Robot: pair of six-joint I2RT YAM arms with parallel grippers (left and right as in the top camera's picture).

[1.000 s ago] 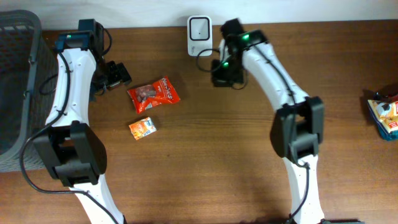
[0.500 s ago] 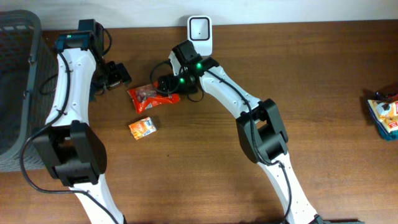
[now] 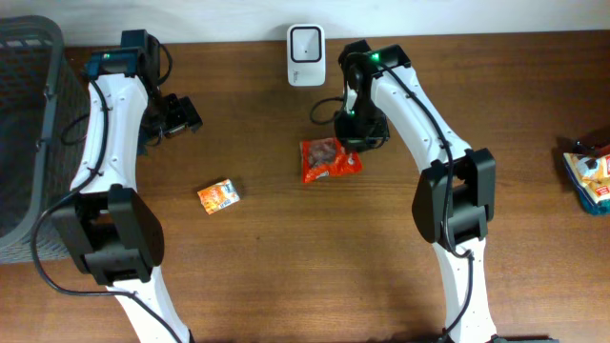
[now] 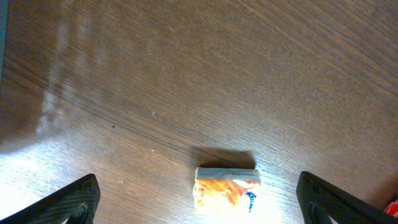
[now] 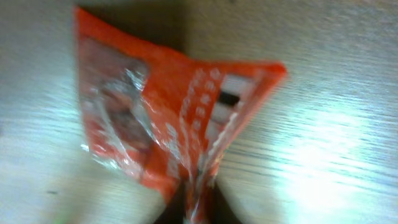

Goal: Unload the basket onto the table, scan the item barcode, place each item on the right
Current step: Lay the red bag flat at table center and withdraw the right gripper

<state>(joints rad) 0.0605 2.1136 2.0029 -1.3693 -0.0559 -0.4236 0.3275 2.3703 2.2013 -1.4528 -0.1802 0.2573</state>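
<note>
The right hand [image 3: 355,133] is closed down to a narrow pinch on one thin crinkled edge of the red snack packet [image 3: 330,159]. The rest of the packet hangs or lies below the fingers, just in front of the scanner [image 3: 305,43] and a little to its right, over the table [image 3: 286,267]. Whether the packet is clear of the wood cannot be told. The grip looks like the weak point: only a fold of slippery film sits between the fingertips, so a quick swing toward the scanner could let the packet slide out or twist about the pinch. A floppy packet may also curl and turn its printed face away from the scanner window. The wrist view is blurred, and a white panel with a dark block on the film may or may not be the barcode, so the wrong face could be presented. Glare on the shiny wrapper could spoil a read too. The left hand [image 3: 178,114] is spread fully open and holds nothing. It hovers near the orange packet, well apart from the right arm, so a collision between the arms seems unlikely.
</note>
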